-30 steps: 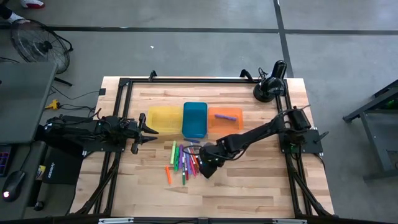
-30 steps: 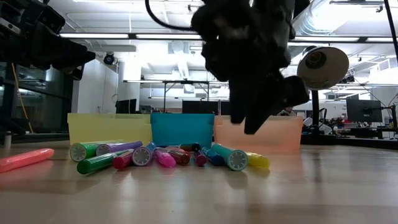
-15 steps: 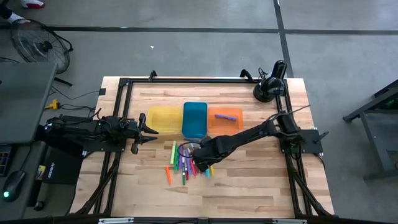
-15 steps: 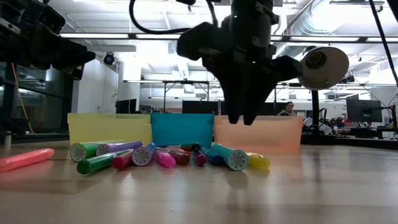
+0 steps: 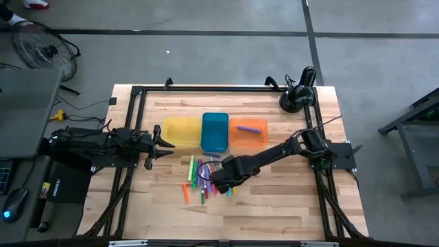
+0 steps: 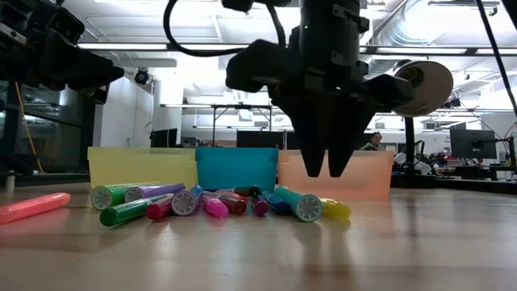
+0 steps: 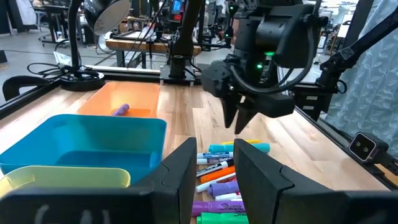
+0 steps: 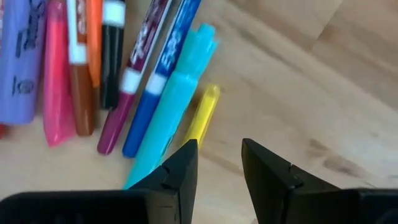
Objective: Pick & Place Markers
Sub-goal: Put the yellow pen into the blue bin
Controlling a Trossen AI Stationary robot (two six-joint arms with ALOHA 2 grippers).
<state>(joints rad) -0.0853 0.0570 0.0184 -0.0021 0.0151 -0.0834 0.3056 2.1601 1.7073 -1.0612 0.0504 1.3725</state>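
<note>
1. Markers (image 5: 203, 180) lie in a loose heap on the table (image 5: 288, 206), right below and just beside our right gripper (image 6: 326, 171), which hangs over the heap's edge without touching it.
2. We see its two fingers (image 8: 177, 168) parted by a narrow gap, with nothing between them; the gripper is empty.
3. From the right wrist view, a yellow marker (image 8: 201, 116) sits nearest that gap, with a light blue marker (image 8: 171, 106) close to it on the far side, then a dark blue one (image 8: 163, 78) and the rest of the row.
4. Both near markers run lengthwise roughly away from the wrist camera, so their long axes lie across the line from one finger to the other; we judge a straight drop with a small shift toward the yellow one would let the fingers straddle it.
5. Our left gripper (image 5: 163, 143) waits well apart from the heap, beside the yellow tray (image 5: 182, 130), fingers slightly parted and empty; the right arm is clearly the nearer one.
6. One purple marker (image 5: 248, 127) already lies in the orange tray (image 5: 248, 135), beyond the blue tray (image 5: 215, 132).
</note>
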